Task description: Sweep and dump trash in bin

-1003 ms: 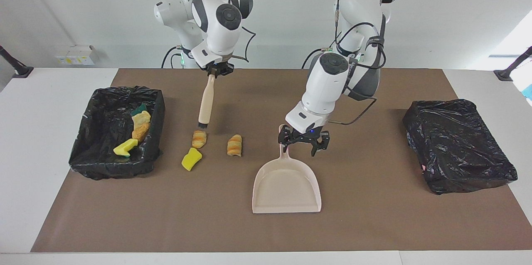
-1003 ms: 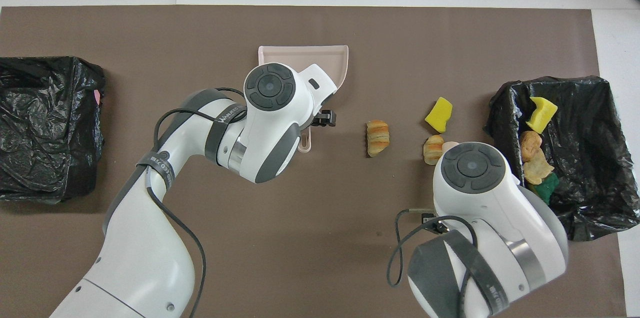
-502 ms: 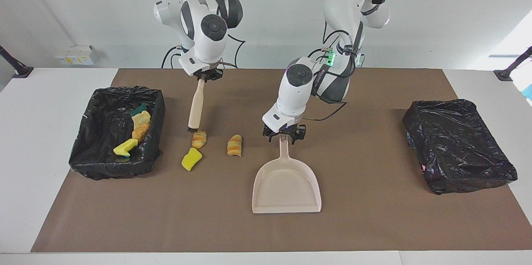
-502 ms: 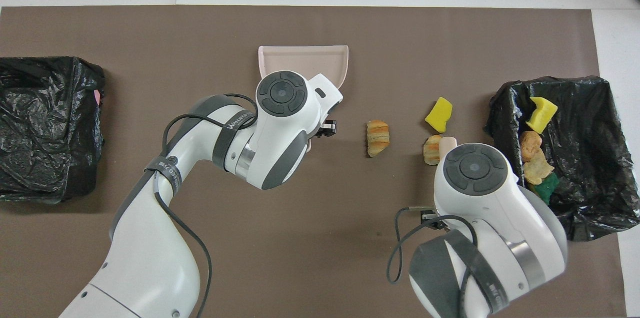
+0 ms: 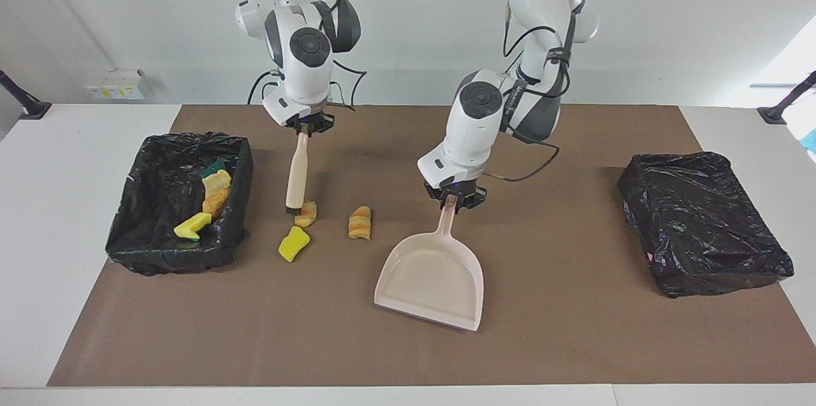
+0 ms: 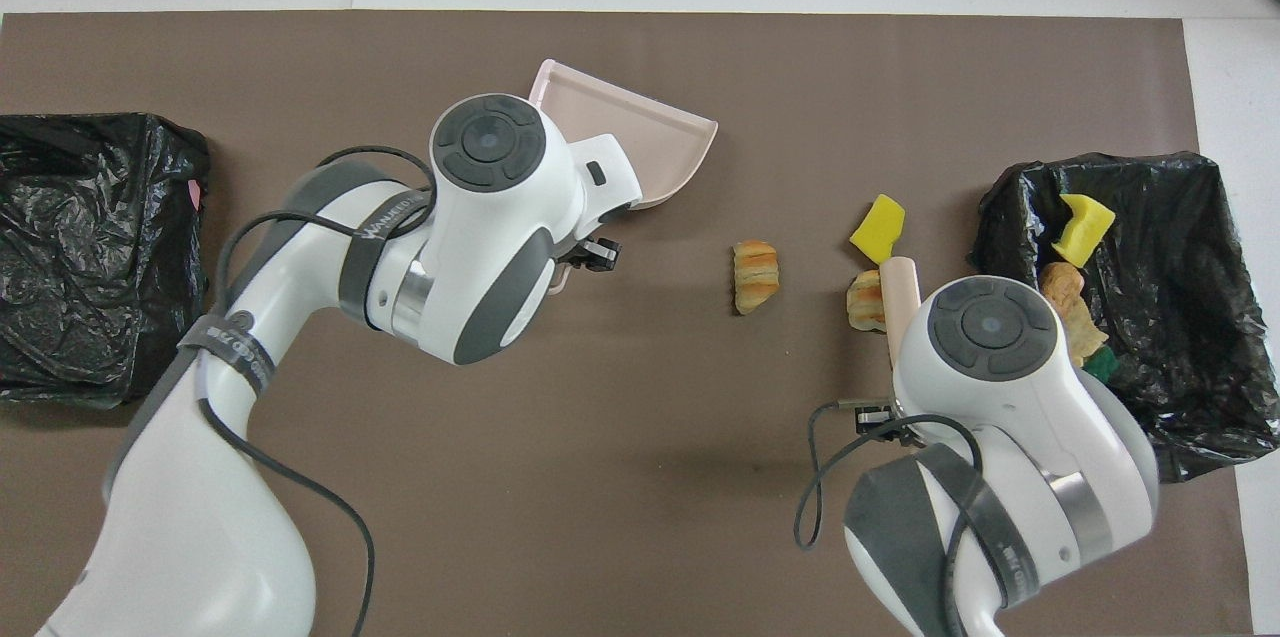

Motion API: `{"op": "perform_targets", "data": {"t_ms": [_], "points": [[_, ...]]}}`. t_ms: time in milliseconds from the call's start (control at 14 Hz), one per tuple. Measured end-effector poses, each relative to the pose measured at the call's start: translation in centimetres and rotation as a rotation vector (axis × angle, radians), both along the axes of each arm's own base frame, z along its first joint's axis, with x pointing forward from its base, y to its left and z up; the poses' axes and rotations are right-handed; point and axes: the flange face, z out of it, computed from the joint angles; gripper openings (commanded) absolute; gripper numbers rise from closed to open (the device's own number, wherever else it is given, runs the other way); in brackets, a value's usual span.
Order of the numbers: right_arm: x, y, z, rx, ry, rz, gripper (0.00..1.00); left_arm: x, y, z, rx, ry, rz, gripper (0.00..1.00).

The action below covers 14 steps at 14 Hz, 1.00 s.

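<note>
Three scraps of trash lie on the brown mat: a striped piece [image 5: 306,213] [image 6: 866,299], a second striped piece [image 5: 360,222] [image 6: 756,275] and a yellow sponge chunk [image 5: 293,243] [image 6: 878,229]. My right gripper [image 5: 308,125] is shut on the handle of the brush [image 5: 296,170] [image 6: 900,289], whose bristles stand right beside the first striped piece. My left gripper [image 5: 452,197] is shut on the handle of the pale pink dustpan [image 5: 433,278] [image 6: 640,132], which sits askew. The black-lined bin [image 5: 137,246] [image 6: 1180,337] at the right arm's end holds several scraps.
A second bin wrapped in black plastic [image 5: 701,221] [image 6: 90,247] sits at the left arm's end of the mat. The mat's edge [image 5: 319,380] runs along the table's side farthest from the robots.
My left gripper has closed on the dustpan handle and swung the pan askew. My right arm has kept the brush beside the striped piece.
</note>
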Motion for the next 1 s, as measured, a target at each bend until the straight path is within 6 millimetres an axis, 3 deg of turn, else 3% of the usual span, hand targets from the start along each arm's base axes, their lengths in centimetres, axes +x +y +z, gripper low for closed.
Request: {"op": "perform_targets", "data": {"t_ms": [287,573,788,1003], "points": [[0.2,-0.4,0.0,0.008,-0.002,0.012,0.0,1.3,7.6,3.6,0.022,0.04,-0.24,0.0],[0.2,-0.8,-0.2,0.009,0.004,0.012,0.0,0.0,13.5,2.3,0.033,0.11,-0.485,0.0],[0.1,-0.5,-0.2,0.012,0.007,0.032,0.0,-1.7,15.5,1.6,0.039,0.135,-0.602,0.0],[0.5,-0.2,-0.1,0.025,-0.023,0.042,0.0,-3.7,16.1,0.4,0.046,0.117,-0.667,0.0]]}}
